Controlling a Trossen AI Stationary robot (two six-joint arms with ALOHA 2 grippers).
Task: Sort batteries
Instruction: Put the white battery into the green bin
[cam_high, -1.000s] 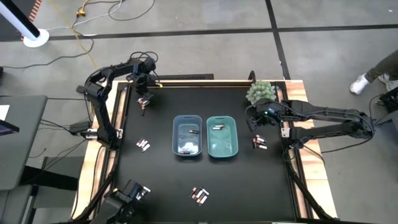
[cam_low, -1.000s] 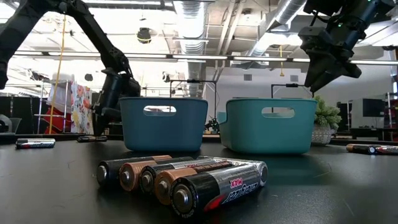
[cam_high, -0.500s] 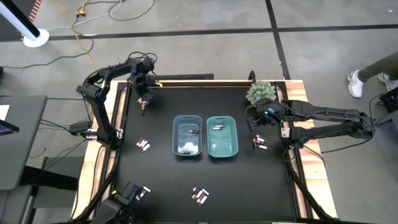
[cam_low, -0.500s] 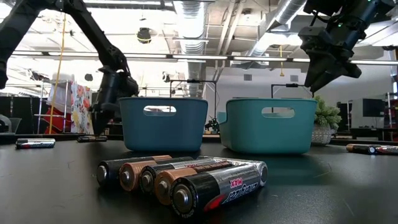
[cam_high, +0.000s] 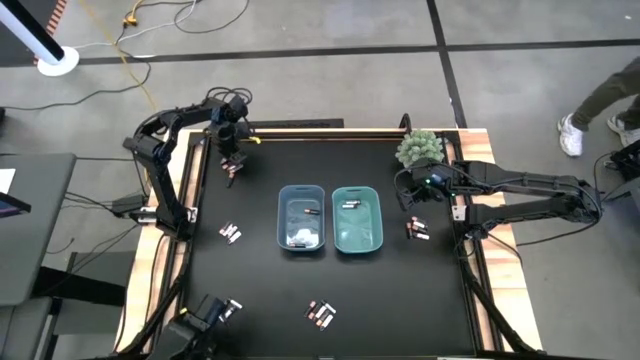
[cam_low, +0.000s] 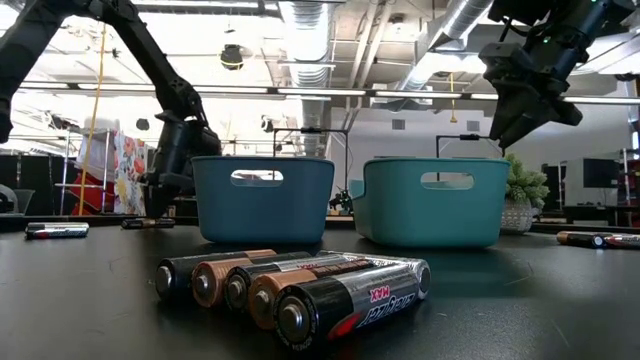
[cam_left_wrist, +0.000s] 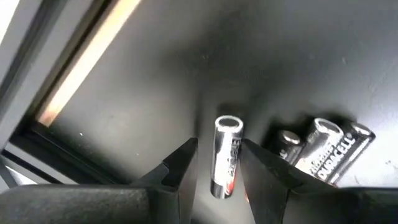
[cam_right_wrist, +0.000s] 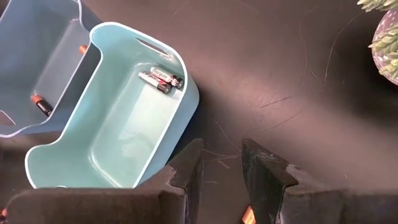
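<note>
Left gripper (cam_left_wrist: 217, 163) is low over the far left corner of the black surface (cam_high: 260, 290), its two dark fingers (cam_left_wrist: 177, 168) standing on either side of a single silver battery (cam_left_wrist: 225, 155); whether they press on the cell or only flank it cannot be told. Just beside that cell lie three more batteries (cam_left_wrist: 320, 149), side by side on the surface. In the high view the same gripper (cam_high: 231, 163) sits close to the wooden edge of the surface. Right gripper (cam_right_wrist: 217, 163) hangs above the surface near the right edge, its fingers parted with nothing between them, next to the teal bin (cam_right_wrist: 118, 130). That bin holds a pair of batteries (cam_right_wrist: 160, 78) near its far wall. The blue bin (cam_high: 301, 218) stands touching or nearly touching it on the left, with a dark battery (cam_high: 310, 212) and pale cells inside. More loose batteries lie in small groups: one near the left edge (cam_high: 231, 233), one by the right edge (cam_high: 417, 231), and a row at the front (cam_low: 300, 290). A potted plant (cam_high: 419, 148) stands at the far right corner.
</note>
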